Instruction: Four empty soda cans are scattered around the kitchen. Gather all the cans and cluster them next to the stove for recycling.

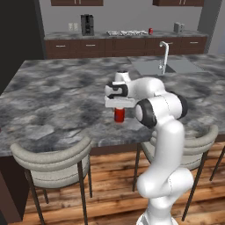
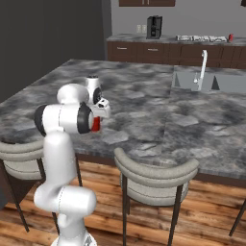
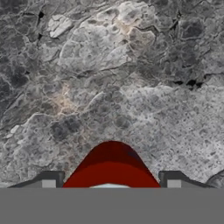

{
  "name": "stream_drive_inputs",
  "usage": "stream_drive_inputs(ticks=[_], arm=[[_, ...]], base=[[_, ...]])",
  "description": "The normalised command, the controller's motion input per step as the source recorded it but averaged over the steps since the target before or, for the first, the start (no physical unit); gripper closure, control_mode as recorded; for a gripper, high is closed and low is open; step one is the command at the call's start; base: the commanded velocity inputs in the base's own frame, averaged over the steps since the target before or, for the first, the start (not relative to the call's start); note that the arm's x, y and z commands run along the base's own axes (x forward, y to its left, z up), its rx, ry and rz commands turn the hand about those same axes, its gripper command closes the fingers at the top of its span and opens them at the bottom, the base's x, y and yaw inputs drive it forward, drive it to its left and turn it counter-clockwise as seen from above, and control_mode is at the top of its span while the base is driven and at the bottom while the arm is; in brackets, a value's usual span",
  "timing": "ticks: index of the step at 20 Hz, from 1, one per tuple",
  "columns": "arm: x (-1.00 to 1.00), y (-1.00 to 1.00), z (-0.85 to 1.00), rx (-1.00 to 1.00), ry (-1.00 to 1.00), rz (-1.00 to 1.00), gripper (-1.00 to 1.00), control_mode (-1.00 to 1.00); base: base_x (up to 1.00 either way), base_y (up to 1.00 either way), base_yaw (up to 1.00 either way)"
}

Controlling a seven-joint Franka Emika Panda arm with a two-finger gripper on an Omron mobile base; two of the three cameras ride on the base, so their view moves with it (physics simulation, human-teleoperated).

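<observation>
A red soda can (image 1: 119,115) stands upright on the dark marble island, near its front edge. My gripper (image 1: 119,108) points straight down over it, shut on the can from both sides. In the hand view the can (image 3: 111,166) sits between the two fingertips (image 3: 49,180), which press its sides. From the right the can (image 2: 96,124) peeks out behind my arm's elbow. A second can (image 1: 150,31) stands on the back counter just right of the stove (image 1: 127,32), also visible from the right as can (image 2: 230,36) beside stove (image 2: 199,38).
The island holds a sink (image 1: 176,66) with a tall faucet (image 1: 164,55) at its far right. Two padded stools (image 1: 52,158) stand along the island's front edge. A coffee machine (image 1: 87,24) and a toaster (image 1: 179,27) sit on the back counter.
</observation>
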Motion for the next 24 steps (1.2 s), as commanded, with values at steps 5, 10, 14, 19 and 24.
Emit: stream_drive_inputs(ticks=[5, 10, 14, 19, 24], arm=[[-0.86, 0.0, 0.06, 0.03, -0.01, -0.03, 1.0, -1.0], [-1.0, -0.01, 0.06, 0.01, -0.03, -0.02, 1.0, -1.0], [-1.0, 0.0, 0.14, 0.01, 0.0, -0.02, 1.0, -1.0], [-0.93, 0.0, -0.01, 0.01, 0.0, -0.03, 1.0, -1.0], [-0.1, 0.06, -0.04, 0.0, 0.01, 0.0, 1.0, -1.0]], base=[[0.0, 0.0, 0.0], [0.0, 0.0, 0.0], [0.0, 0.0, 0.0], [0.0, 0.0, 0.0], [0.0, 0.0, 0.0]])
